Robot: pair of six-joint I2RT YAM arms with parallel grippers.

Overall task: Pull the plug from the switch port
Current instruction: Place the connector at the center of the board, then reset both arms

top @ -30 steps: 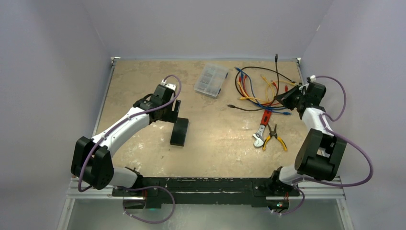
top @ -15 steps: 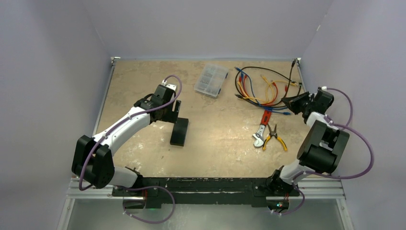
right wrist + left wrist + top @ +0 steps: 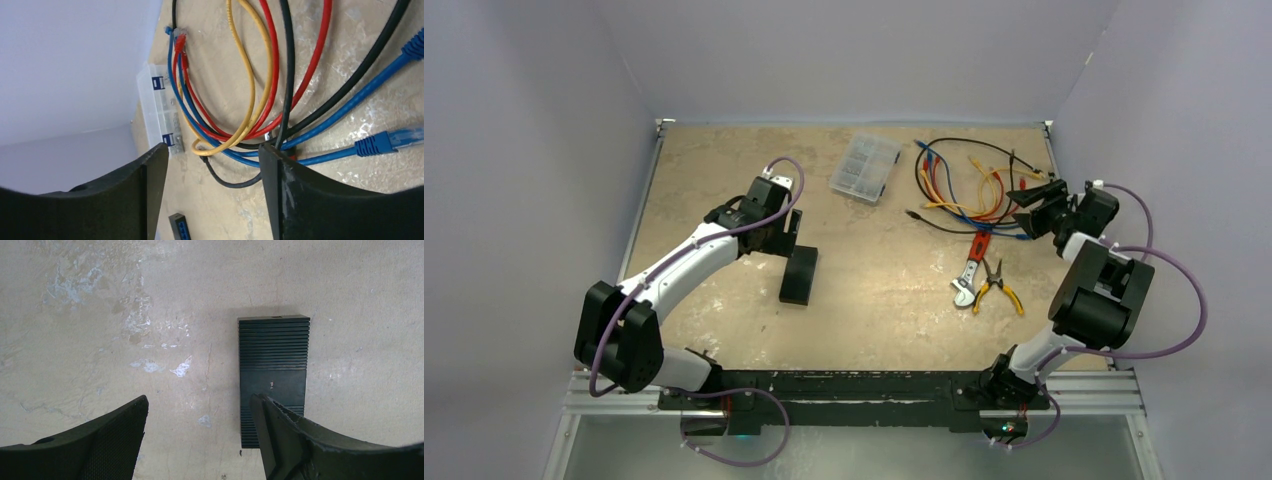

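Right claw (image 3: 212,155) has swung right and opened empty above tangled coloured cables (image 3: 969,185); flat black ribbed switch (image 3: 272,355) lies unplugged by the wide left claw (image 3: 200,400): task looks done.

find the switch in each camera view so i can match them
Top external: the switch lies left of centre, beside the left gripper.
Left wrist: switch right of centre, near end behind one finger.
Right wrist: switch tiny at the bottom edge, sockets showing.
Shared landmark: the clear case, in top and right wrist; left wrist shares only the table.
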